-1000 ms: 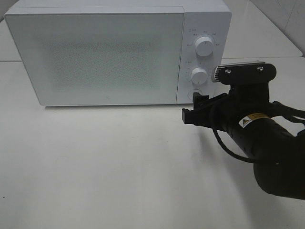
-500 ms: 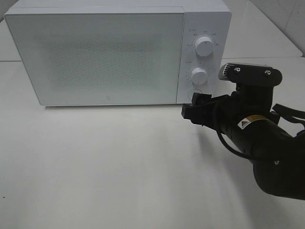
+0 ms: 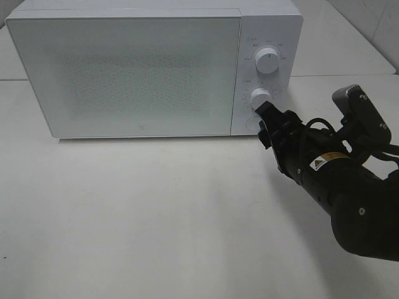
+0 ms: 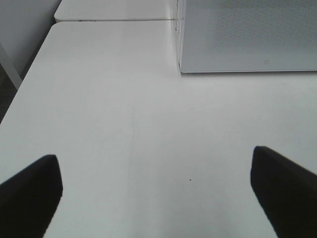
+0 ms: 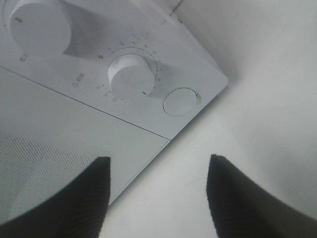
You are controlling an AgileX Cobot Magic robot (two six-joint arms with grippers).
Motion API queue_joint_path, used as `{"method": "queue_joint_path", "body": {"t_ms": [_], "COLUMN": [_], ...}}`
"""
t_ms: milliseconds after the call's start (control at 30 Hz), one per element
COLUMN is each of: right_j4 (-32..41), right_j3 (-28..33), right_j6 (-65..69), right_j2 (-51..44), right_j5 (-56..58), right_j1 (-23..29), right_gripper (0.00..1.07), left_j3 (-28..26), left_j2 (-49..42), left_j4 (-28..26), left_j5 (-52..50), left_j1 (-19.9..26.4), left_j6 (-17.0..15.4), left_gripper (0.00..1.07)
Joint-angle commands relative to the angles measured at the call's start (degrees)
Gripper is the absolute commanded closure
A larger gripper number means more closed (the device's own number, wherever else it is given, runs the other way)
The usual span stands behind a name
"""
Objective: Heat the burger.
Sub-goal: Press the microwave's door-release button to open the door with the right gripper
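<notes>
right gripper [image 3: 265, 122] jaws apart, empty, by microwave [image 3: 143, 68] button [image 5: 180, 101], centre-right of frame; left gripper [image 4: 154, 158] spread wide, empty.

The scene is lit brightly and evenly. The white table [image 3: 124, 218] is almost washed out. A soft grey shadow is cast beside the right arm [image 3: 349, 212]. Close to the wrist cameras, the dark fingers [image 5: 74, 203] are blurred at their edges.
</notes>
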Motion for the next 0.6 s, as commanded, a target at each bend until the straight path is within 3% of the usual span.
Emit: {"method": "queue_joint_path", "body": {"t_ms": [33,133,200,300,367,467,600], "right_j4": [-0.29,-0.29,-0.29,-0.29,-0.34,-0.34,-0.29], "right_j3": [-0.52,-0.52,-0.52,-0.52,-0.52,-0.52,-0.52], "right_j6": [9.85,17.70,24.64,25.84,31.17,32.14,32.89], "right_j2": [-0.23,-0.23,-0.23,-0.23,-0.23,-0.23,-0.23], "right_j5": [0.92,1.32,1.32,1.32,1.32,1.32,1.26], "right_j1": [0.23,0.23,0.23,0.23,0.23,0.23,0.00], "right_gripper": [0.58,0.65,0.76,0.80,0.90,0.93,1.07], "left_j3": [0.17,0.17,0.17,0.17,0.17,0.17,0.17], "left_j2": [-1.20,-1.20,-1.20,-1.20,-1.20,-1.20,-1.20], "left_j4": [-0.29,-0.29,-0.29,-0.29,-0.29,-0.29,-0.29], "left_j5": [-0.74,-0.74,-0.74,-0.74,-0.74,-0.74,-0.74], "left_j1": [0.11,0.11,0.11,0.11,0.11,0.11,0.11], "left_j6": [-0.23,-0.23,-0.23,-0.23,-0.23,-0.23,-0.23], "left_gripper": [0.09,0.09,0.09,0.09,0.09,0.09,0.09]}}
